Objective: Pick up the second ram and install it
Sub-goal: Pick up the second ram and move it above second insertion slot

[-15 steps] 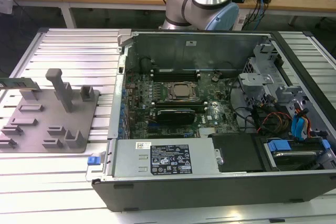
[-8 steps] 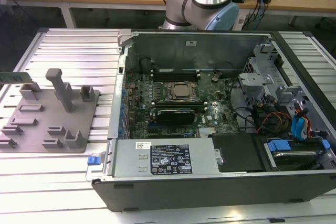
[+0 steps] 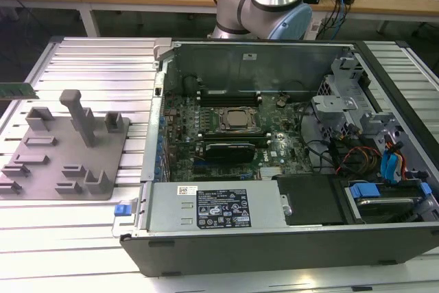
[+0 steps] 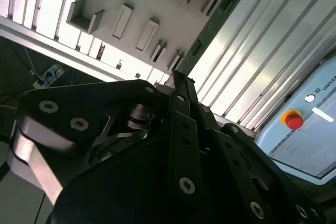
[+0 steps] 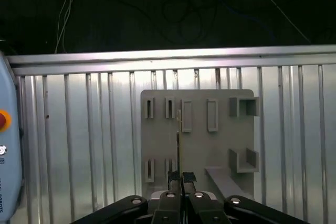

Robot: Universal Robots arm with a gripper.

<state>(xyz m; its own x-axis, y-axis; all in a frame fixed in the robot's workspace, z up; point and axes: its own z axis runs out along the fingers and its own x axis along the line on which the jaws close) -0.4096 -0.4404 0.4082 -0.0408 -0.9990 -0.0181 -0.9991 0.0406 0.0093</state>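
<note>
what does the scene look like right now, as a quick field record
hand: shut on the second ram, seen in both wrist views
second ram: held by one end, the rest sticking out past the fingertips
grey fixture plate: on the ribbed table, at the exterior view's left of the computer case
computer case: open, motherboard exposed
install: not yet done

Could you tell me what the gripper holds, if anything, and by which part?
The gripper grips the second ram, a long, narrow green circuit-board stick, by one end; the rest juts free.
</note>
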